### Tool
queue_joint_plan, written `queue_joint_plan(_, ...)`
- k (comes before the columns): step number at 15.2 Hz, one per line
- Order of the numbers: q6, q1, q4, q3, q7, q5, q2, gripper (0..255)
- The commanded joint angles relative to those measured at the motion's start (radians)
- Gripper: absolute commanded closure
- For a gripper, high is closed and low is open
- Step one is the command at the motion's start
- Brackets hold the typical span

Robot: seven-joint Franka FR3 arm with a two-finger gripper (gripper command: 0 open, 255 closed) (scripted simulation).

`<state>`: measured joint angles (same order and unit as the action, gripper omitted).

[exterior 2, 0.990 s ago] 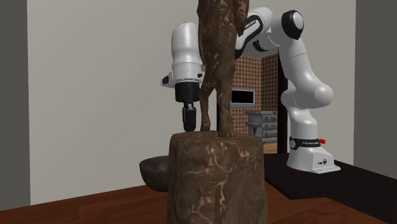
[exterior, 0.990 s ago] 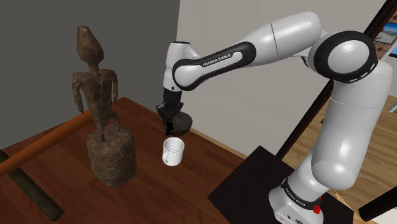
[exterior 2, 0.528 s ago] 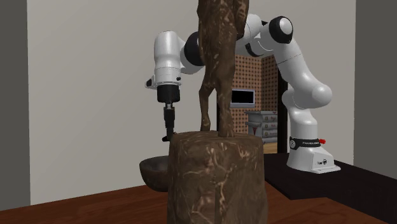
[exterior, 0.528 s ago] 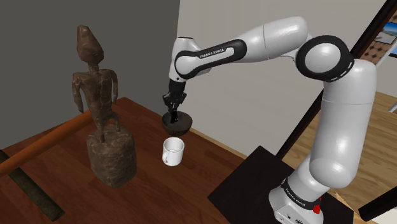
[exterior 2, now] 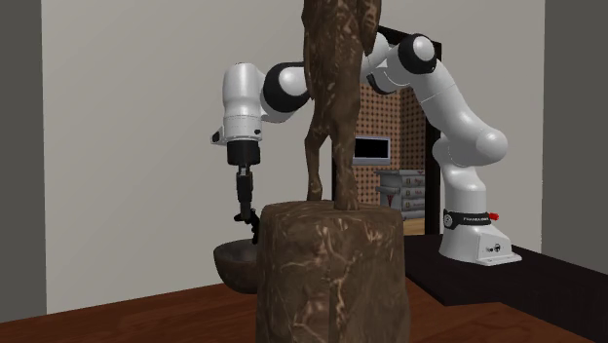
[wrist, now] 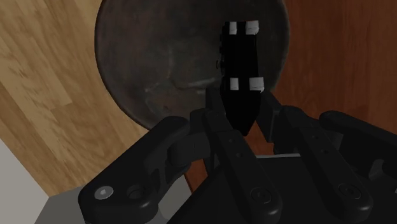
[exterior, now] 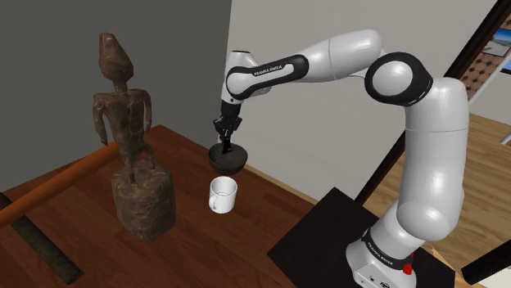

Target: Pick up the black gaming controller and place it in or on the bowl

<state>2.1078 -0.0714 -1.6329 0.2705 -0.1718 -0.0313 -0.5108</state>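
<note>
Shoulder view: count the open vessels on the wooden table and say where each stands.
2. A dark round bowl sits under the black gripper; a white handled mug stands beside it, nearer the camera. The brown carved statue may hide others.

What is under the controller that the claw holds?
The bowl lies under the controller, which the claw clasps above it. The bowl's visible inside holds nothing; the controller covers a strip of it.

table (exterior: 192, 245) — dark wood | on it: dark bowl (exterior: 229, 158) | white mug (exterior: 221, 195) | carved statue (exterior: 144, 201)
</note>
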Motion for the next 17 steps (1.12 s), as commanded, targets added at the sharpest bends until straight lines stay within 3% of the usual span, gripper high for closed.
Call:
queue_joint_plan(1,0.022,0.001,-0.006,-0.002,0.001,-0.003,-0.015,255)
queue_joint_plan(9,0.108,0.007,-0.033,-0.011,0.000,-0.017,-0.075,255)
queue_joint_plan(17,0.108,0.007,-0.033,-0.011,0.000,-0.017,-0.075,255)
